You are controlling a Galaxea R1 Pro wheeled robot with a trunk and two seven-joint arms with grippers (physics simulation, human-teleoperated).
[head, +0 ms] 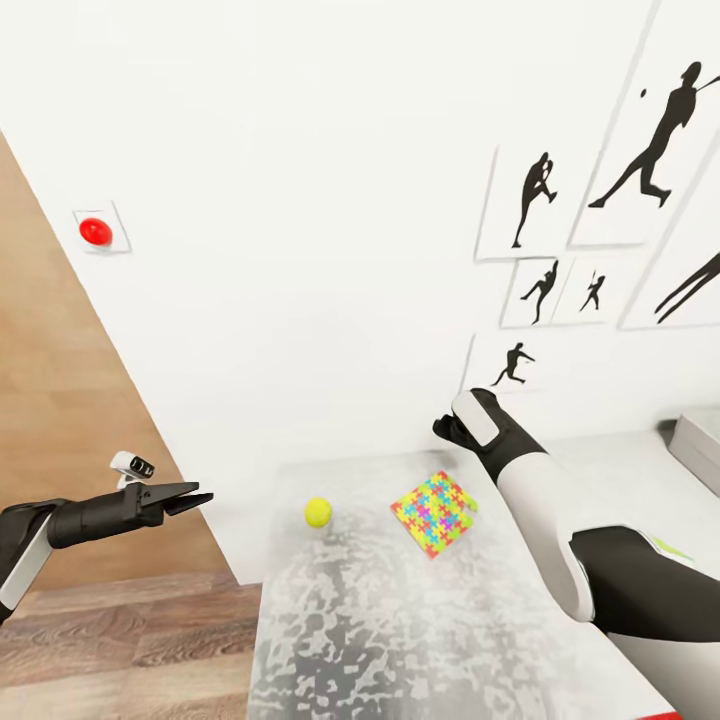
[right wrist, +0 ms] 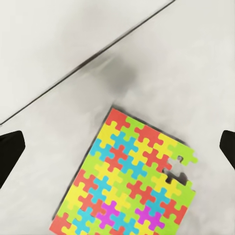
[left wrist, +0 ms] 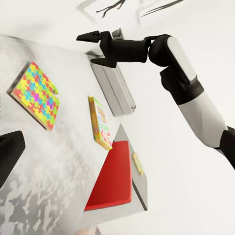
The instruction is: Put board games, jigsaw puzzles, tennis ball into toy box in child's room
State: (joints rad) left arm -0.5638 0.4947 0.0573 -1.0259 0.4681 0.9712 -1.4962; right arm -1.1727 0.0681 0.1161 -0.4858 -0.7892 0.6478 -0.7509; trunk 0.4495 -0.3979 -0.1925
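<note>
One jigsaw puzzle [head: 434, 512]: a flat multicolour square lying on the table, tilted at an angle to the table's edges, near the wall; in the right wrist view [right wrist: 131, 181] a few pieces are missing along one edge.
Tennis ball [head: 318, 512]: small, yellow-green, resting on the table just beside the puzzle toward the robot's left, apart from it and close to the table's end.
Table [head: 420, 640]: pale top with a mottled sheen, set against the white wall.
Toy box [head: 700, 445]: light grey bin at the far right edge of the head view; in the left wrist view [left wrist: 113, 85] it sits on the table beyond the right gripper.
Board game [left wrist: 100, 122]: a flat printed box with a green edge, lying on the table between the puzzle and the toy box in the left wrist view.
Right gripper [left wrist: 94, 47]: raised above the table over the puzzle, fingers spread apart with nothing between them; the dark fingertips [right wrist: 11, 156] frame the puzzle below.
Left gripper [head: 190, 497]: held off the table's end above the wood floor, pointing toward the ball; its jaws stand wide open and hold nothing.
Wall button [head: 96, 231]: a red dome on a plate, on the wall to the left.
Sports silhouettes [head: 640, 150]: black figures in framed pictures on the wall above the table.
Red panel [left wrist: 112, 178]: a flat red surface beside the table in the left wrist view; what it belongs to cannot be told.
</note>
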